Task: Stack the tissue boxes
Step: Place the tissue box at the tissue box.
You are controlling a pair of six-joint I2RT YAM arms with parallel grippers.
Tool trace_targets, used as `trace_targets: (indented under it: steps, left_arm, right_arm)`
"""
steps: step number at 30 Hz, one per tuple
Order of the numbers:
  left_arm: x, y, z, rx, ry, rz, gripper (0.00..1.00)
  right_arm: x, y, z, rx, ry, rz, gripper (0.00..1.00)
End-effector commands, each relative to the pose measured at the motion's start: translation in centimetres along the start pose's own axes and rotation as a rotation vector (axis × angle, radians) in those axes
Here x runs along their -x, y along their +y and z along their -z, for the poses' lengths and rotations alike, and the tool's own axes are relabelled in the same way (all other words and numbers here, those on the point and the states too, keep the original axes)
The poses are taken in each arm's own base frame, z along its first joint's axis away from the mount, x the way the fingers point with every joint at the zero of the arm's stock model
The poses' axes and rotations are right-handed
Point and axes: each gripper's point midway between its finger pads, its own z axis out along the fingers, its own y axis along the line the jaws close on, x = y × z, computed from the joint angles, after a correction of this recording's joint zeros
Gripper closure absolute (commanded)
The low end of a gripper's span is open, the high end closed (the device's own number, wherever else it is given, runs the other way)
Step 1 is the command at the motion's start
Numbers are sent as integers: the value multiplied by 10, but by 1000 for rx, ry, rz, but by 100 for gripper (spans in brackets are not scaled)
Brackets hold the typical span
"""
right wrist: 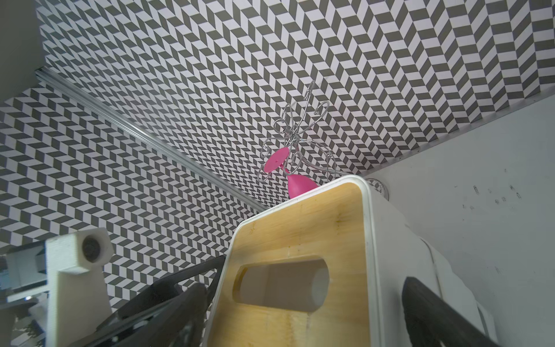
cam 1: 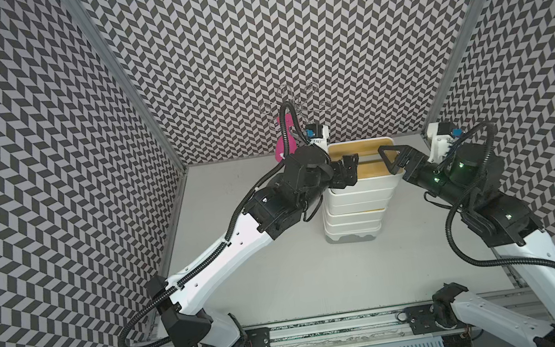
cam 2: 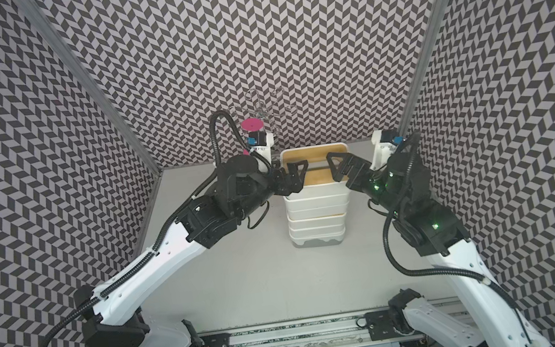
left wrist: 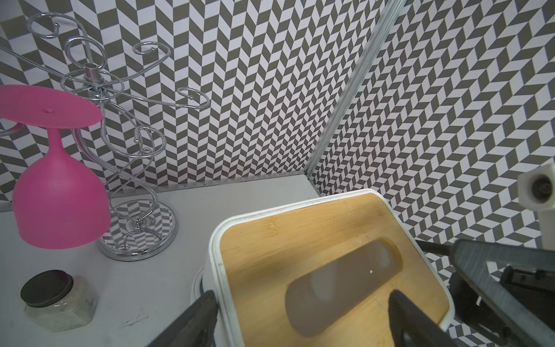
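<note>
Tissue boxes: every one in view sits in a single tall stack [cam 1: 352,208] toward the back of the table [cam 1: 283,277], about mid-width. The top box [cam 1: 352,149] shows its bamboo lid and slot.
Left gripper [cam 1: 350,170]: jaws open, straddling the top box's left rim, with one finger [left wrist: 195,318] outside the wall and its mate above the lid.
Right gripper [cam 1: 389,160]: jaws spread wide at the box's right end. It seems to hold nothing, though pad contact is hidden.
Risk, hooked rim: a sideways pull by the left arm would catch the wall between its fingers. That could drag the top box off or tip the whole narrow column.
Risk, rear clutter: the pink goblet [left wrist: 60,192] hung on its wire stand [left wrist: 138,237] is close behind the left wrist, with a small jar [left wrist: 57,300] near it. Backing out that way could knock them.
Safer exit: lift straight up first, I'd judge.
Left arm pose: stretched diagonally from the front-left base, wrist raised to the stack's top.
Right arm pose: elbow out near the right wall, forearm folded inward, wrist equally high.
</note>
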Motion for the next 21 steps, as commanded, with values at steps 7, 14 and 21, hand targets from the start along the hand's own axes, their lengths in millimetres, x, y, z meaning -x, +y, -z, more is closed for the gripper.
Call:
trace_targets:
  steps: [7,14,21]
  left_arm:
    - [48,28,63,67,-178,19,6]
    - [35,133,107,290,-229,83,0]
    - [-4,253,146,588,-263,164,0]
  right_arm:
    - [53,-1,46,-120,-221,85,1]
    - [67,-60,64,-411,-389,143,1]
    - [64,-128,37,-669,-419,203,1]
